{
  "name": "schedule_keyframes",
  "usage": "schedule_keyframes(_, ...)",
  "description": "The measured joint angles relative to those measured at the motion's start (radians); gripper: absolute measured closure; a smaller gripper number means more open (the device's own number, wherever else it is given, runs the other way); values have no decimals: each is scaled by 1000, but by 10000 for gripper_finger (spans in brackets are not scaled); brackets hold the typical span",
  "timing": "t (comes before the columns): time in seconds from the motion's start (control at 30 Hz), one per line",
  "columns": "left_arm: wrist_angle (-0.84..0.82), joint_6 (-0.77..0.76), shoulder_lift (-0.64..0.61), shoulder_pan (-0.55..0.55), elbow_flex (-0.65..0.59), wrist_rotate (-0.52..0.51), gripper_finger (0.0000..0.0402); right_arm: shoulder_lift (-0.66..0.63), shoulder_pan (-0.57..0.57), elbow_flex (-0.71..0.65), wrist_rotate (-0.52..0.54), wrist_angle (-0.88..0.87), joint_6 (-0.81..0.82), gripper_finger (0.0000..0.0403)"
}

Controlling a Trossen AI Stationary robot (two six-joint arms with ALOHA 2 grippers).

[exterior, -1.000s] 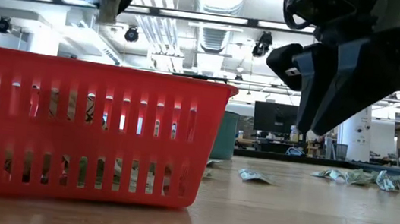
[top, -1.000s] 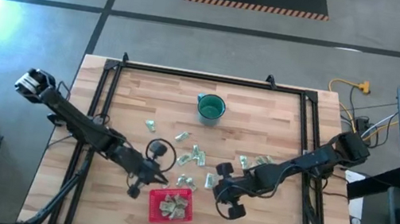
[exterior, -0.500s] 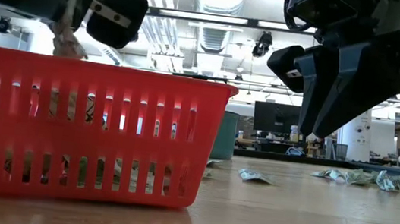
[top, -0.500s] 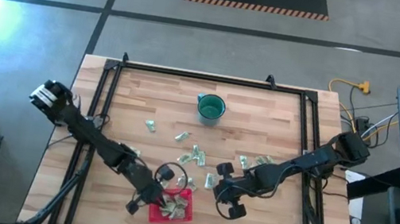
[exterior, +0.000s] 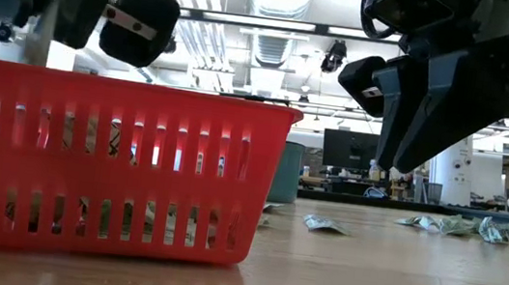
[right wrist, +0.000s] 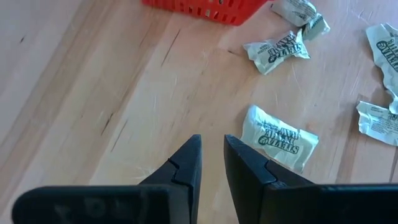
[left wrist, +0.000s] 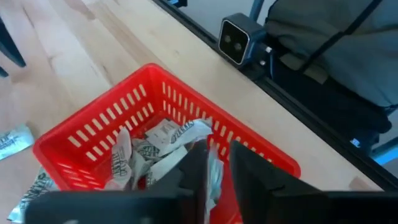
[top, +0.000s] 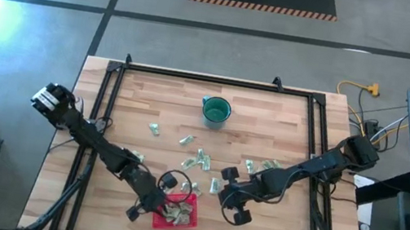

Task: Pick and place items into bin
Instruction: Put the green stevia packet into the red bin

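The left hand (left wrist: 214, 163) hangs over the red bin (top: 175, 212) near the table's (top: 269, 125) front edge, its fingers nearly together on a packet (left wrist: 212, 171) above the heap inside. Several packets are already in, but many wrapped packets (top: 198, 160) lie scattered mid-table. The right hand (right wrist: 211, 163) hovers low beside one packet (right wrist: 280, 137), fingers slightly apart, gripping nothing. A teal cup (top: 215, 111) stands farther back, clear of the work.

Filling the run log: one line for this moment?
left hand: over red basket, holding packet | right hand: hovering, near-closed, empty
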Motion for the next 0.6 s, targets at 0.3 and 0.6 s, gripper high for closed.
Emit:
schedule_keyframes(0.3, -18, -1, -13, 1, 3, 0, 257, 5, -3, -27, 0, 112, -69, 345)
schedule_keyframes(0.6, -121, -80, -94, -3, -3, -59, 244, 6, -60, -111, 58, 256, -93, 323)
